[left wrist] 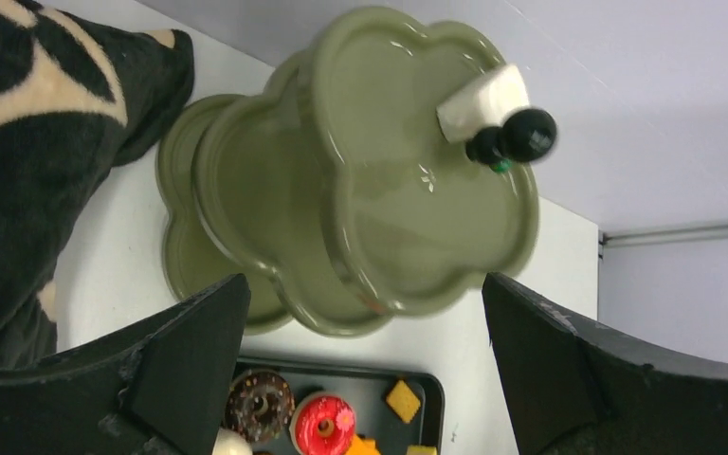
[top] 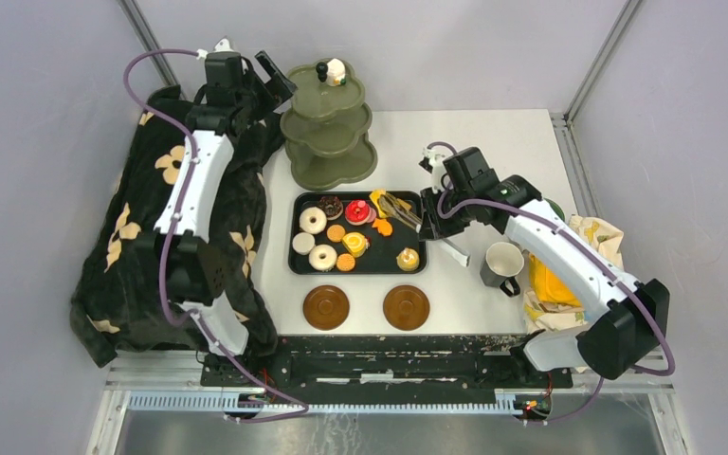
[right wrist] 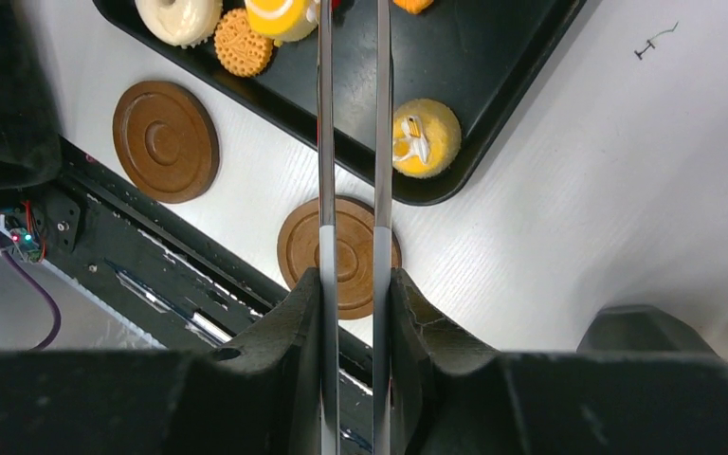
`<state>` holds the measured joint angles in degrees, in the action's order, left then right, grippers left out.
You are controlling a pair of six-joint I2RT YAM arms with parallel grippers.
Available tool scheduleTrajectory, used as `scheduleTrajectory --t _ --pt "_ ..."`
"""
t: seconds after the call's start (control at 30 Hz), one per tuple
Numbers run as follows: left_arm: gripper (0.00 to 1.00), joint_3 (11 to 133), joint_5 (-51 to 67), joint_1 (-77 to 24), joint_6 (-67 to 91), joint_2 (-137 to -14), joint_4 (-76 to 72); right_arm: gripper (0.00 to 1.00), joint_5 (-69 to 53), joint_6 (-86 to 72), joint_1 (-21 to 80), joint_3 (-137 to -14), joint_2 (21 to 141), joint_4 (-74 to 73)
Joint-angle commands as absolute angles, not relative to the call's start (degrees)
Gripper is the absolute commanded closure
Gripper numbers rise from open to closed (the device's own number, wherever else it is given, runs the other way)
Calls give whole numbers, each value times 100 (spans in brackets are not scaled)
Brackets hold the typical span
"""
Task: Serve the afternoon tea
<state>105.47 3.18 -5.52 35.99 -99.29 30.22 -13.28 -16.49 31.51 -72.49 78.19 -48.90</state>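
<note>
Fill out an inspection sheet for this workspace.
Surface: white table, no spills seen.
Job's things: olive three-tier stand carries one white pastry on top; other pastries lie in the black tray; two brown saucers empty; one mug beside the right arm.
Clutter: black floral cloth at left, yellow cloth at right.
Grippers: left gripper open near the stand's top; right gripper shut on tongs.
Cables: purple cable along each arm.
Surroundings: grey walls, metal frame.
</note>
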Motion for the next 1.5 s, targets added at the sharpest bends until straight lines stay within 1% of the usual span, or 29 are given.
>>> scheduleTrajectory --t 0.0,0.07,0.13,0.3,0.4,0.5,0.6,0.73,0.87,0.97,1.47 --pt "2 11297 405 -337 3432 -10561 2816 92 -1207 -1627 3178 -7585 7981 -4839" --pt "5 11683 526 -271 3425 -10785 2885 92 -1144 -1626 3175 -7555 8012 -4845" --pt "6 11925 700 -297 3259 -10869 2750 92 -1150 -1633 3179 -7549 8040 -4834" --pt "7 11924 912 -512 2601 -10799 2172 92 -1193 -1669 3182 -7531 8064 -4817" --pt "7 11871 848 -732 2155 -10802 1827 92 -1190 -1685 3179 -7523 8085 -4840" --pt "7 12092 852 -937 1649 -10981 1701 92 -1171 -1696 3176 -7497 8068 -4877" --pt "7 12417 891 -1014 1474 -11297 1663 92 -1130 -1705 3181 -7482 8041 -4914" --pt "8 12831 489 -1191 1113 -11596 1728 92 -1047 -1714 3179 -7478 7958 -4983" --pt "11 13449 266 -1430 698 -12007 1995 92 -979 -1717 3174 -7455 7957 -4996" --pt "13 13852 -161 -1621 379 -12278 2229 92 -1010 -1723 3178 -7478 7993 -5006" --pt "32 13834 -644 -1689 343 -12544 2385 92 -973 -1714 3174 -7484 8047 -5001"
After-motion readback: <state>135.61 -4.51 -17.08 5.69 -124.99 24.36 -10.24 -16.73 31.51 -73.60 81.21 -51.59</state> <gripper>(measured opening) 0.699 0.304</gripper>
